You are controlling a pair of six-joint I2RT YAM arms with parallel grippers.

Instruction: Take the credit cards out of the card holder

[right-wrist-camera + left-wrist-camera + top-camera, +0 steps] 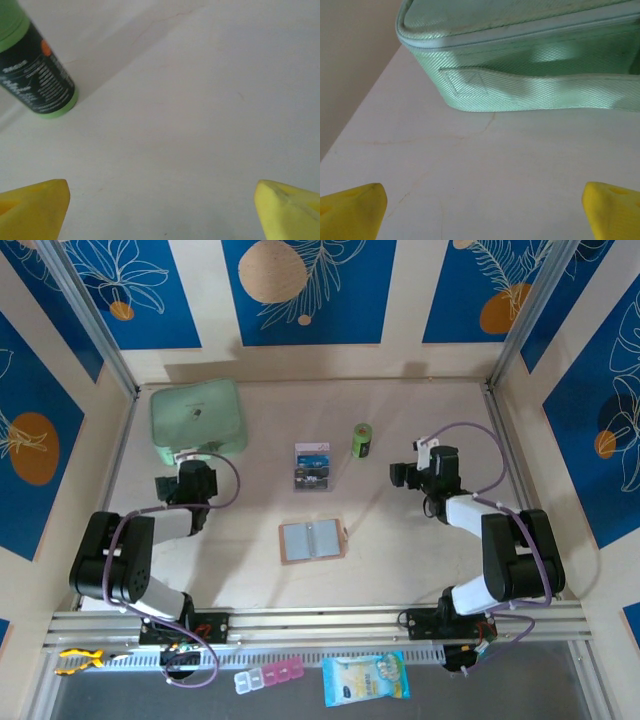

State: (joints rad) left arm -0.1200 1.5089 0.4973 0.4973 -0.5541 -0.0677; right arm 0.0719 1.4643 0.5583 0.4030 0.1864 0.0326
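Right, both hands are spread wide, nothing gripped. The left hand (482, 210) sits low by the mint-green case (198, 417), and the right hand (162, 210) is near the green cylinder (361, 440). The card holder (313, 541) lies open mid-desk (400, 540), well apart from either hand. The credit cards (312, 467) rest just beyond it, between the two hands.

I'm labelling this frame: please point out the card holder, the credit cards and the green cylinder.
card holder (300, 541), top view, left grey pocket.
credit cards (312, 466), top view, middle of the group.
green cylinder (361, 443), top view, its dark label.
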